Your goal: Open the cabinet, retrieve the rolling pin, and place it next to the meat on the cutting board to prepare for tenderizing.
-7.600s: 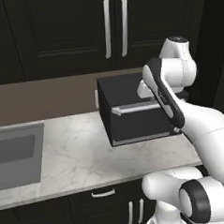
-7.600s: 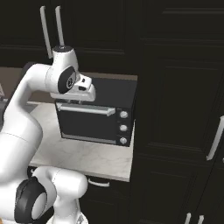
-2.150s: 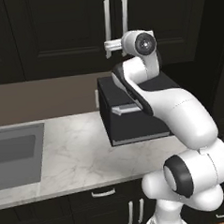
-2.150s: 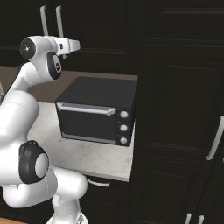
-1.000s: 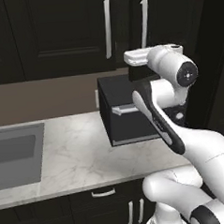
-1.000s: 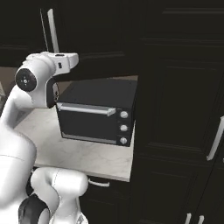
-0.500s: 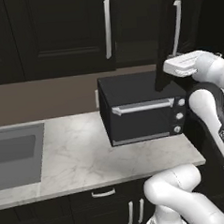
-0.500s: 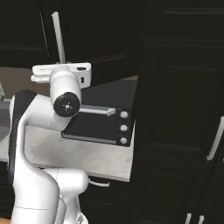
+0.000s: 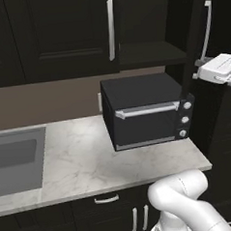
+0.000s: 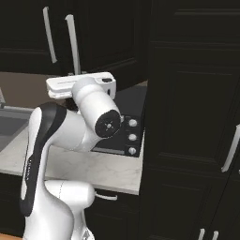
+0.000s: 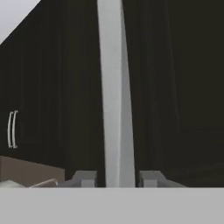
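Note:
The cabinet's right door stands swung out to the right, edge-on, and the dark shelf space behind it is exposed. Its left door stays closed. My gripper is open around the open door's long silver bar handle, which runs straight up between the two fingertips. In the left base view the hand sits at the right edge, just below that handle. From the right base view the same handle rises above my hand. The rolling pin and the cutting board are out of view.
A black boxy appliance with a horizontal silver bar sits on the marble counter under the cabinet. A grey sink is at the left. Tall dark cupboard fronts stand close on the right. Low cabinets with curved handles run below the counter.
My gripper has swept to the right with the handle in it, and the right door has swung from closed to wide open, exposing the shelf space.

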